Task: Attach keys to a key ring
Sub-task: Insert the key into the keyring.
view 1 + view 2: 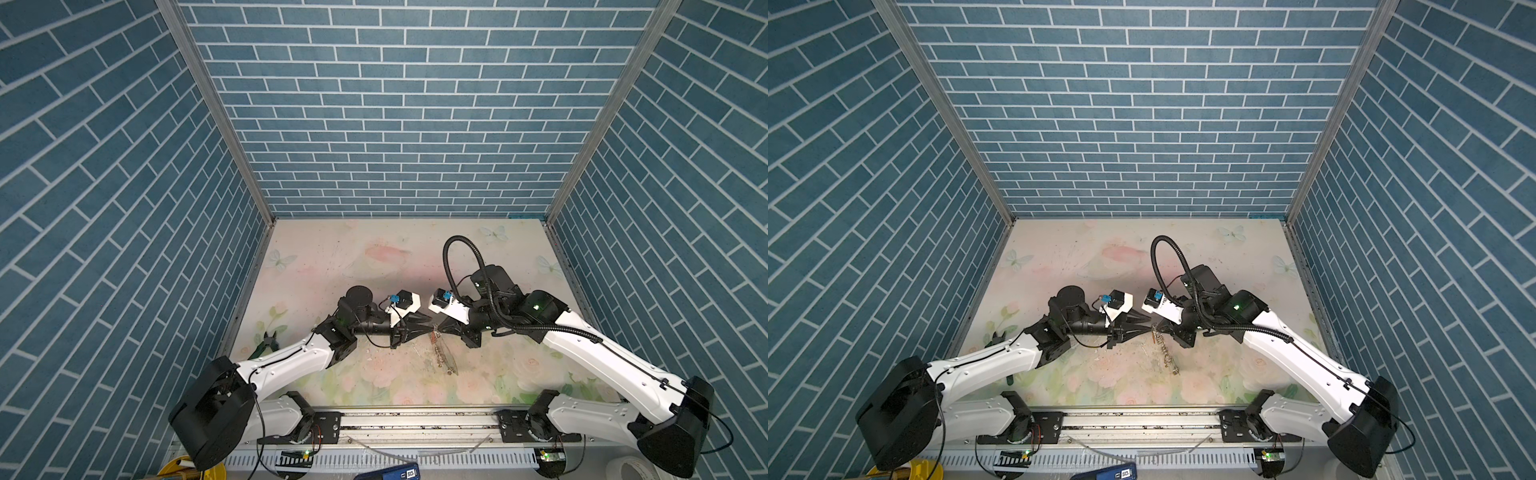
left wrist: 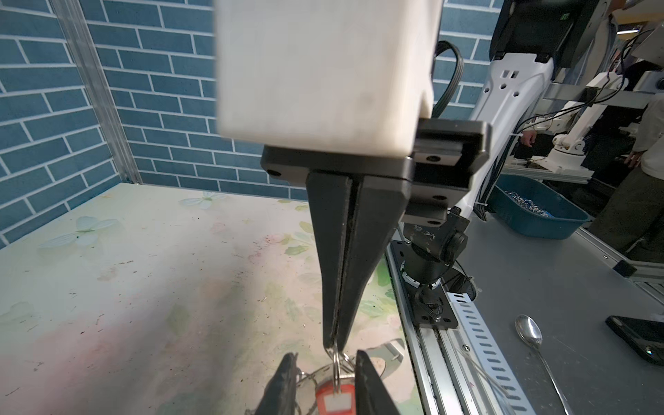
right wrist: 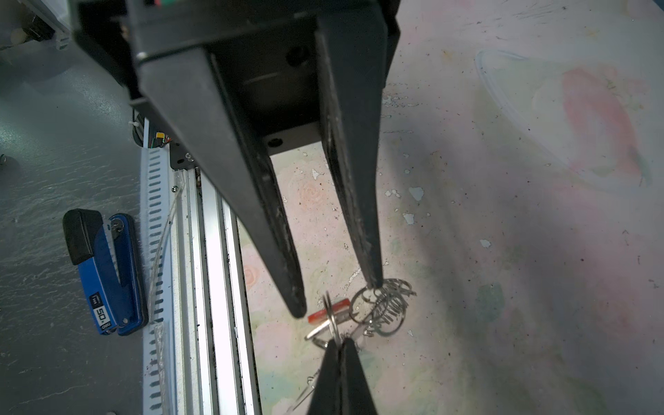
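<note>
Tag (image 2: 345, 403) (orange-red) sits half cropped between left fingers (image 2: 373, 391).

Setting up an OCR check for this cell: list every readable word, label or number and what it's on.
"50": white label on the blue stapler, beside the table.
Smaller print next to that "50": too blurred to read.
Key tag label window: no writing visible.
Handwritten marks on the black arm mount: unreadable.

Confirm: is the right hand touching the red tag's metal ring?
Touching. In the left wrist view the right hand is shut with its tips pinching the metal ring, and the red tag hangs from it.
</note>
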Tool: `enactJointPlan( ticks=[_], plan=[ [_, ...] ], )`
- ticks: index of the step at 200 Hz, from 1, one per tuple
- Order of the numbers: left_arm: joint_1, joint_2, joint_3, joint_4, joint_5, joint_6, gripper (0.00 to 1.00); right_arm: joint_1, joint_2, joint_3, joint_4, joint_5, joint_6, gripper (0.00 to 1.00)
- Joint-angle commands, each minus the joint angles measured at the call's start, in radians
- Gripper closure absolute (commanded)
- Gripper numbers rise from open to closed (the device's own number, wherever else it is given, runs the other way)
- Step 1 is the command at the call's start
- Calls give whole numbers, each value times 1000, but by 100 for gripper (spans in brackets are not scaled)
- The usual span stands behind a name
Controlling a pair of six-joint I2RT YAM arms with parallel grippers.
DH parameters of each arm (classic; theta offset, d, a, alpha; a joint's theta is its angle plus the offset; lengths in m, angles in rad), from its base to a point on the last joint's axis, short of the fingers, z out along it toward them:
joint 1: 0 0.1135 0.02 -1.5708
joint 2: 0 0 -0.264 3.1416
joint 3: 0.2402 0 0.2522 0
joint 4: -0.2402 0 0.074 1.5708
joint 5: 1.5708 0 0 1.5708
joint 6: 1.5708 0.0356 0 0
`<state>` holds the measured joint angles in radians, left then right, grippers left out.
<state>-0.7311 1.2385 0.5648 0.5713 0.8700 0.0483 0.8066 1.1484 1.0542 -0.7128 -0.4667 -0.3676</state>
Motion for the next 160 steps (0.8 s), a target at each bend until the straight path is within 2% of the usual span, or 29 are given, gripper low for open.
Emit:
enactJointPlan(
  ticks=[1, 35, 68, 88, 98, 118, 160],
  plan=[
    [-4, 19, 27, -35, 34, -6, 71, 6, 2, 48, 43, -9, -27, 100],
    [-10, 33, 44, -69, 50, 8, 77, 8, 6, 40, 63, -9, -23, 100],
    [-12, 39, 50, -65, 52, -1, 94, 8, 14, 37, 74, -12, -19, 100],
    [-12, 44, 39, -16, 45, -28, 100, 8, 14, 28, 80, 2, -16, 100],
    [-11, 47, 31, 12, 44, -46, 100, 7, 6, 14, 85, 6, -16, 100],
    [-11, 56, 13, 81, 44, -79, 100, -10, -37, -33, 115, 1, -19, 90],
    [-10, 62, -38, 267, 43, -151, 100, -98, -148, -164, 263, -177, 44, 81]
  ],
)
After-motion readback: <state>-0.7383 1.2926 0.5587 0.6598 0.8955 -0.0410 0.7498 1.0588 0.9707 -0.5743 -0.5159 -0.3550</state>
